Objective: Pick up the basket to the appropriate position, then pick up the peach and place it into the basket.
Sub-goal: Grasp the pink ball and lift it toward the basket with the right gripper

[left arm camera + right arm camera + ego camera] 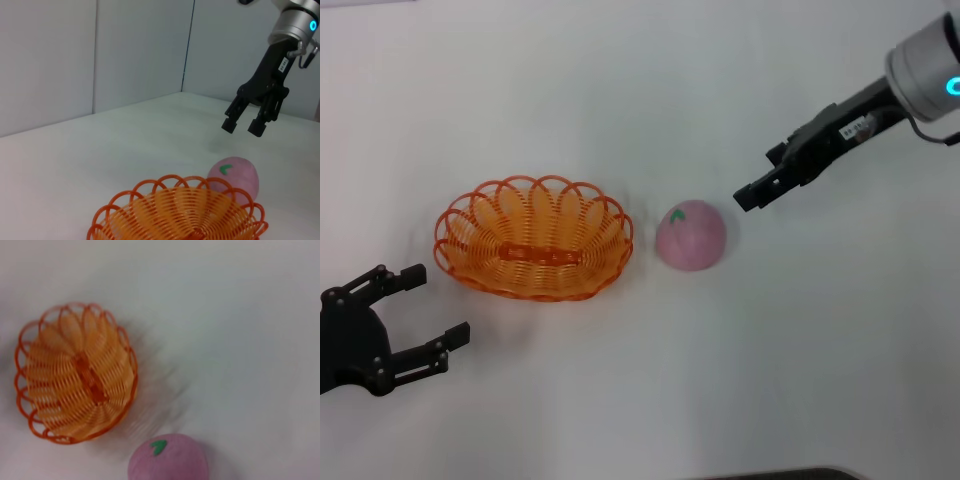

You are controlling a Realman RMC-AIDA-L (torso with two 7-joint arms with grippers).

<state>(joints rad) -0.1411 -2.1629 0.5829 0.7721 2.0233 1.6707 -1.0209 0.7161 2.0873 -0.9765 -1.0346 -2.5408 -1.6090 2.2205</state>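
From the head view, the orange wire basket sat upright and empty on the white tabletop, left of centre, with the pink peach just beside its right rim but not touching it. The left gripper rested low near the basket's left end, fingers spread wide and holding nothing, clear of the rim. The right gripper hung to the right of the peach and beyond it, apart from it, its fingers wide open and empty. With the basket set down and the left gripper off it, the basket step looked finished; the step in hand appeared to be the right arm's approach to the peach.

From the left wrist view, the basket filled the foreground with the peach behind its far rim, the green leaf mark facing up. The right gripper was plainly above the peach, in the air, with a wide gap between its fingers and nothing in them.

From the right wrist view, the basket and the peach lay below on the tabletop, the peach partly cut off at the frame's edge; this arm's own fingers did not show.

The next move probably called for the right gripper to stay fully open, centre over it, descend around its middle and close gently, since a round fruit could roll toward the basket if nudged off-centre.
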